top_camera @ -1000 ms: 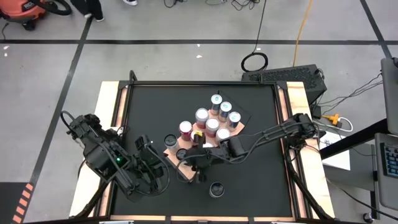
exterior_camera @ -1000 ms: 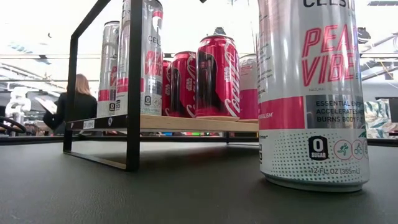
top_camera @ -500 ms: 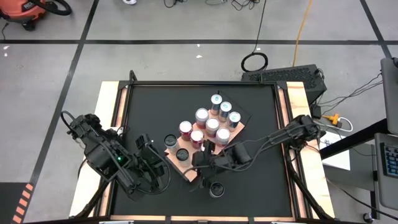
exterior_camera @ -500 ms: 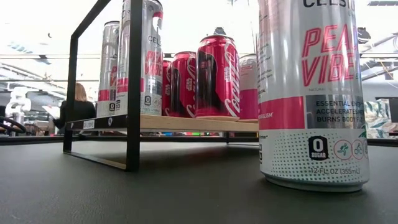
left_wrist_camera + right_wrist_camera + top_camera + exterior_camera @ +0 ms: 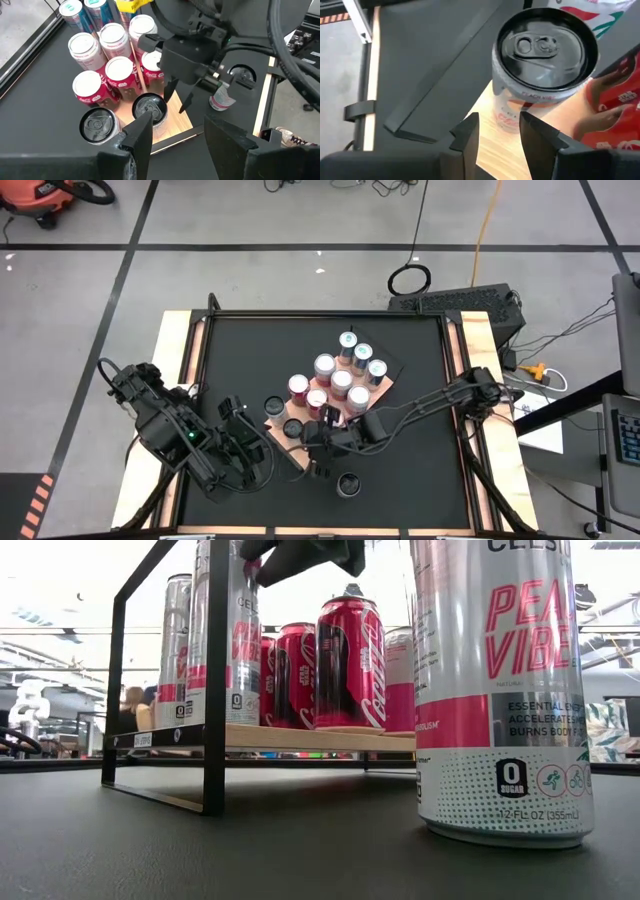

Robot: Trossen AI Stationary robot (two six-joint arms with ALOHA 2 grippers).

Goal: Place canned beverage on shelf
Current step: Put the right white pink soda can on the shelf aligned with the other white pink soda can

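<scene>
I hold the right pincer (image 5: 318, 463) above the shelf (image 5: 300, 448), fingers apart and empty, near the black-topped can (image 5: 542, 55) on its near corner. Moving carelessly, a finger may knock it off. The left pincer (image 5: 175, 142) waits apart and empty

Cans (image 5: 341, 384) on shelf (image 5: 283, 442): eleven; off shelf: one.
</scene>
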